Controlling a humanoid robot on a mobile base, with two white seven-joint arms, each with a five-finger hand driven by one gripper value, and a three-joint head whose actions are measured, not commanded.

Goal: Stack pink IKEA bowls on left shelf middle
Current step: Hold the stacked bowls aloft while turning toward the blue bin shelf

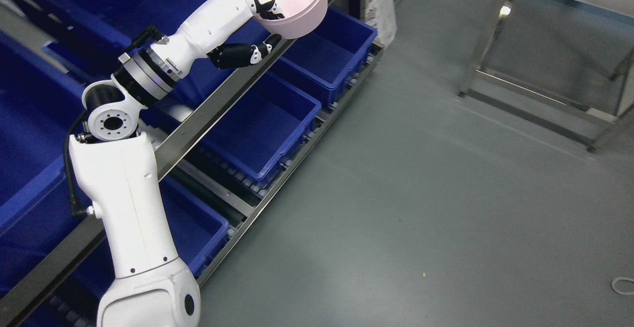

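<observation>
A smooth pink plastic bowl (pixel 297 2) rides at the top of the frame, tilted with its mouth turned toward the camera, pinched at the near rim by the left hand (pixel 260 27) of a white humanoid robot. Black-tipped fingers (pixel 270 9) hook over the rim into the bowl while the thumb presses the outer wall from beneath, a grip that keeps the hollow free for nesting onto another bowl. The white jointed left arm (pixel 129 188) reaches up from the lower left, carrying the bowl above the slanted metal rail (pixel 198 124) of a shelf rack. Behind that rail sit deep blue plastic bins (pixel 262 129) on sloping roller tracks, those in view showing nothing inside. No other pink bowl is visible, so the stack it is meant to join likely lies out of frame. Grey floor (pixel 421 193) and a steel frame (pixel 535 94) fill the right side. The right arm is out of view.
</observation>
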